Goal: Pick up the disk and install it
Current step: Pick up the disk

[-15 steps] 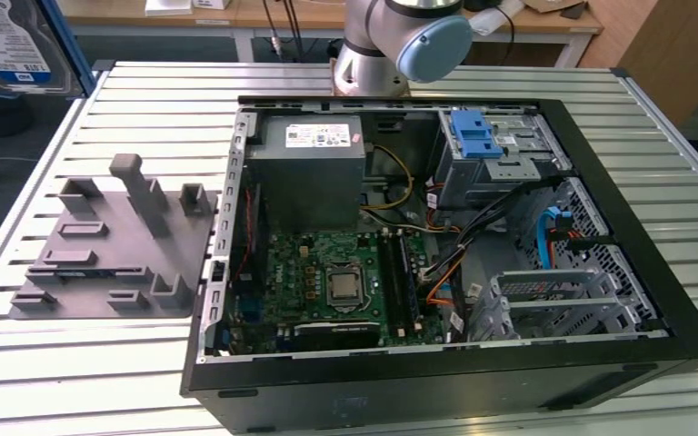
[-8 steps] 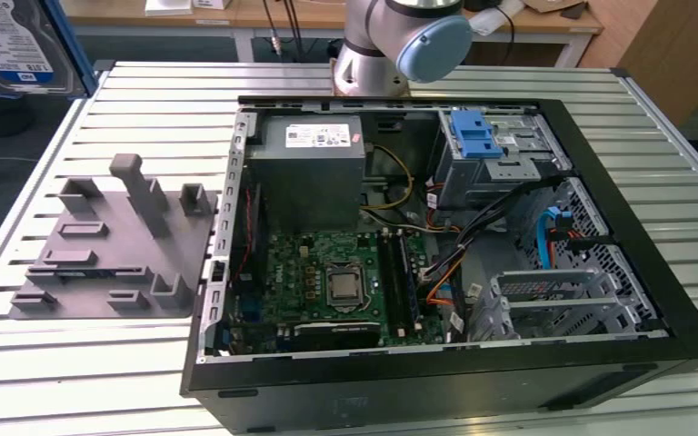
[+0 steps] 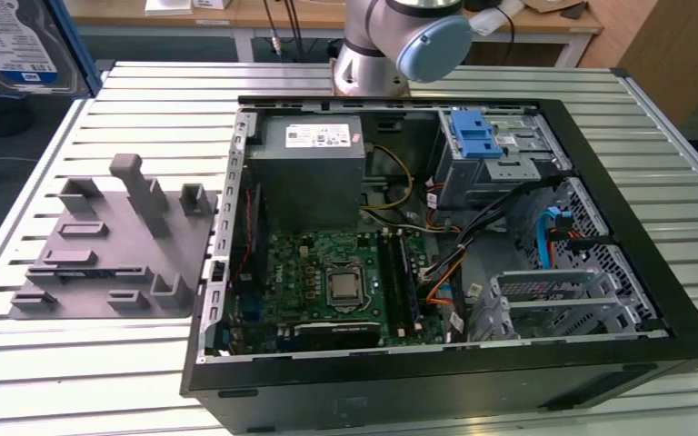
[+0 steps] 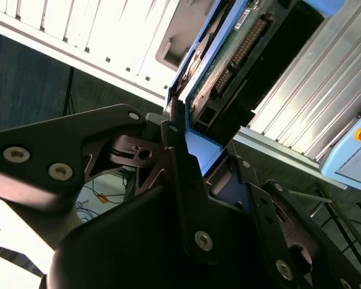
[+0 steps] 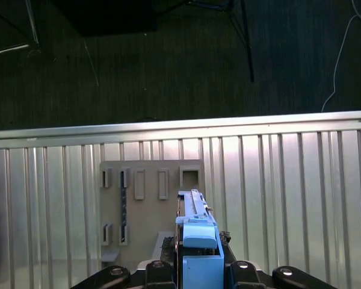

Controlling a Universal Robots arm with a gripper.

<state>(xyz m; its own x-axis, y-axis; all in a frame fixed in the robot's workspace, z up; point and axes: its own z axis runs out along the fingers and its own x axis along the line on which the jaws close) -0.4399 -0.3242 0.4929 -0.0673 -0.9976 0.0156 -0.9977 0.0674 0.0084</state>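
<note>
Pick-up looks done. In the first wrist view the gripper (image 5: 198, 268) has its jaws clamped on the blue carrier frame of the disk (image 5: 198, 238), carrying it edge-on in the air above the grey holder plate (image 5: 150, 205) on the table (image 5: 289, 198). The second wrist view shows the disk's green circuit-board side and connector running up from between the dark fingers (image 4: 177, 168).

In the exterior view the disk (image 3: 15, 45) looms in the top corner at the exterior view's left, label toward the camera. It is well apart from the open computer case (image 3: 640, 227).

Installing is not yet done. The drive cage (image 3: 494, 159) with its blue latch (image 3: 476, 136) sits at the case's far end, with the disk nowhere near it.
</note>
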